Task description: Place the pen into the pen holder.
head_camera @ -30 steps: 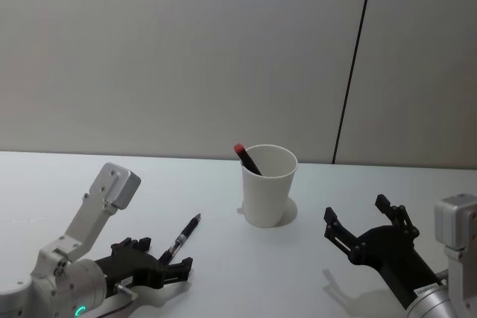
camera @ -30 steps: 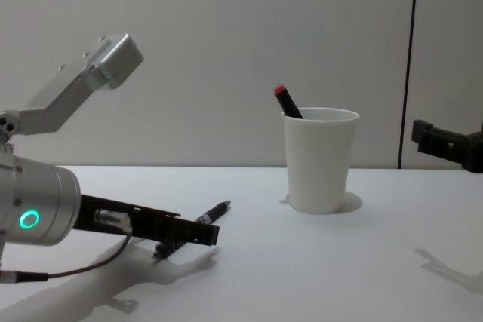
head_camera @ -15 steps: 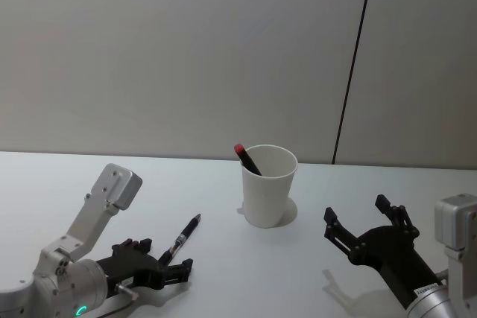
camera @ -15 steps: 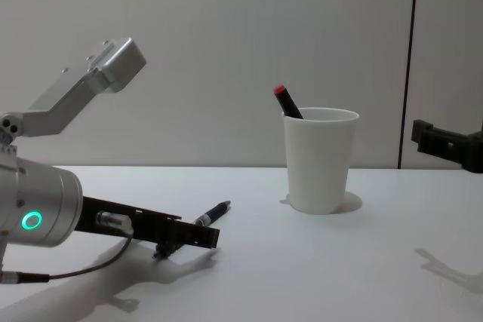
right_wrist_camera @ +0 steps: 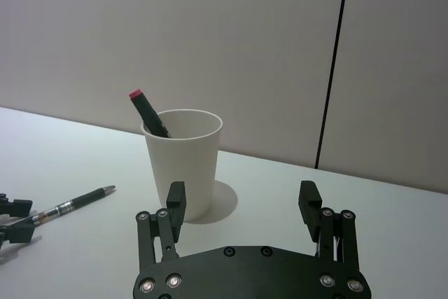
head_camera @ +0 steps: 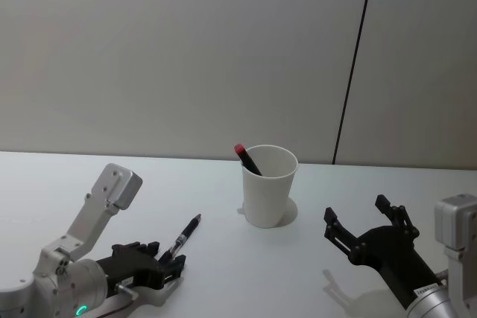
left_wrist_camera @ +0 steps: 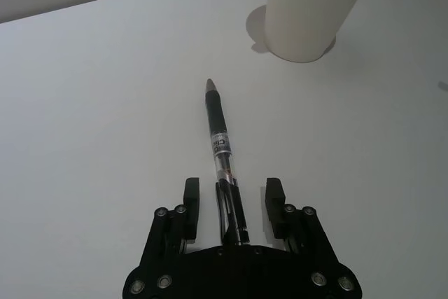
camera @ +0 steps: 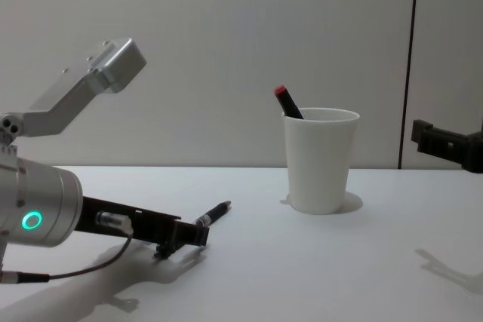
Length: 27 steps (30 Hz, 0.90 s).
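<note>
Black slim pen [left_wrist_camera: 219, 141] lies on your white bench [head_camera: 223, 281], near-left of the white paper cup [head_camera: 268, 185]; your left claw [left_wrist_camera: 232, 194] straddles its rear end, fingers apart. Right claw [right_wrist_camera: 242, 192] hovers spread, near right.

Slim black pen [head_camera: 186, 234] with clear barrel section lies flat, tip toward the upright white tapered paper cup [head_camera: 267, 193], not touching
</note>
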### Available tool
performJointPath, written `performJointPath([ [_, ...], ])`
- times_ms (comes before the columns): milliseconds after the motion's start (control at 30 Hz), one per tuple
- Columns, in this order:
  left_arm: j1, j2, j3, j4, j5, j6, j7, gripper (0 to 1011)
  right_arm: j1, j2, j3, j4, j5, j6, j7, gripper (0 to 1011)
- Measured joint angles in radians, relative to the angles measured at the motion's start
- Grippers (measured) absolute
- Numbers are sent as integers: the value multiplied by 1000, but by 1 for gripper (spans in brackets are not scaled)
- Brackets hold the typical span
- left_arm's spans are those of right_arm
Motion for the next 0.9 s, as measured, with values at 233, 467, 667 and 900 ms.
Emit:
performJointPath([
  [233, 0, -1, 0, 1, 0, 1, -1, 415, 0, 0, 0, 0, 0, 0, 0, 1001],
  [467, -1, -1, 0, 1, 0, 2, -1, 189, 0, 0, 0, 0, 0, 0, 0, 1001],
  [667, -1, -1, 0, 1, 0, 2, -1, 169, 0, 0, 0, 0, 0, 0, 0, 1001],
  [900, -1, -1, 0, 1, 0, 2, -1, 168, 0, 0, 0, 0, 0, 0, 0, 1001],
])
